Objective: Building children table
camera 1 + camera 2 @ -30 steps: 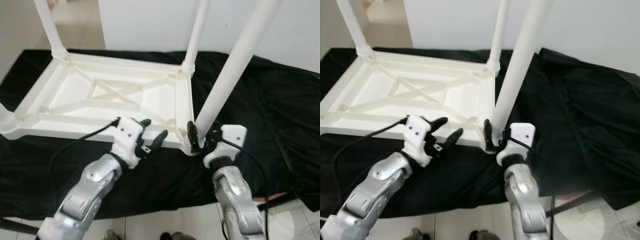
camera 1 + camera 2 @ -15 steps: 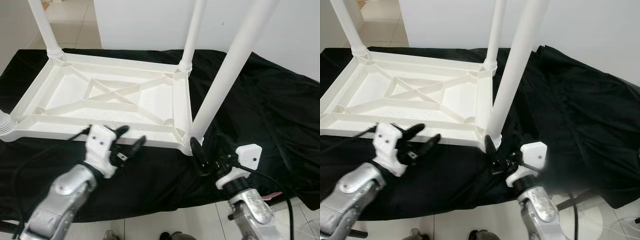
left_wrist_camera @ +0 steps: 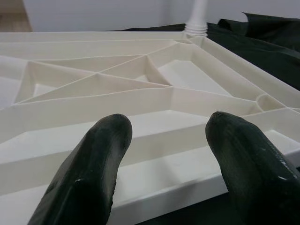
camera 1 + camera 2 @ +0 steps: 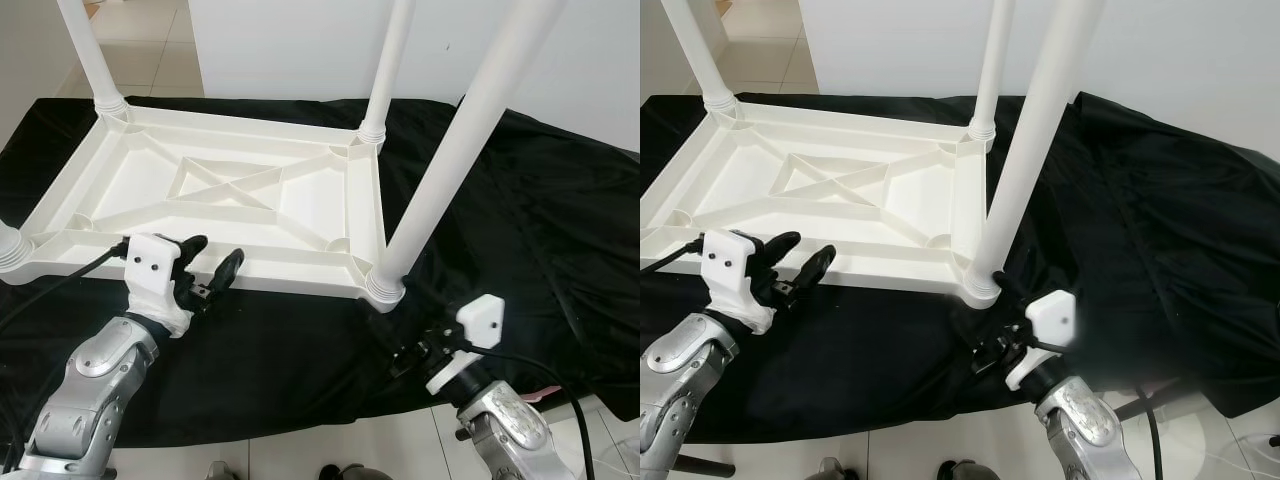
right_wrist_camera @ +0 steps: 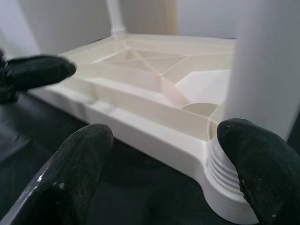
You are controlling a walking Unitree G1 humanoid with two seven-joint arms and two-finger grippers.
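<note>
A white plastic children's table (image 4: 215,185) lies upside down on a black cloth. Legs stand up from its corners: the near right leg (image 4: 450,150), the far right leg (image 4: 385,70) and the far left leg (image 4: 85,50). My left gripper (image 4: 212,254) is open just before the table's front rim, its fingers (image 3: 93,164) pointing over the ribbed underside (image 3: 140,89). My right gripper (image 4: 992,335) is open, low over the cloth, a short way in front of the near right leg's threaded base (image 5: 225,187). Neither gripper holds anything.
The black cloth (image 4: 560,230) spreads wide to the right and front, with folds. White floor tiles (image 4: 330,450) lie at its near edge. A white wall (image 4: 300,40) stands behind the table. The near left leg's base (image 4: 10,245) sits at the left edge.
My right gripper has let go of the near right leg's base and drawn back toward me. My left gripper has slid left along the front rim.
</note>
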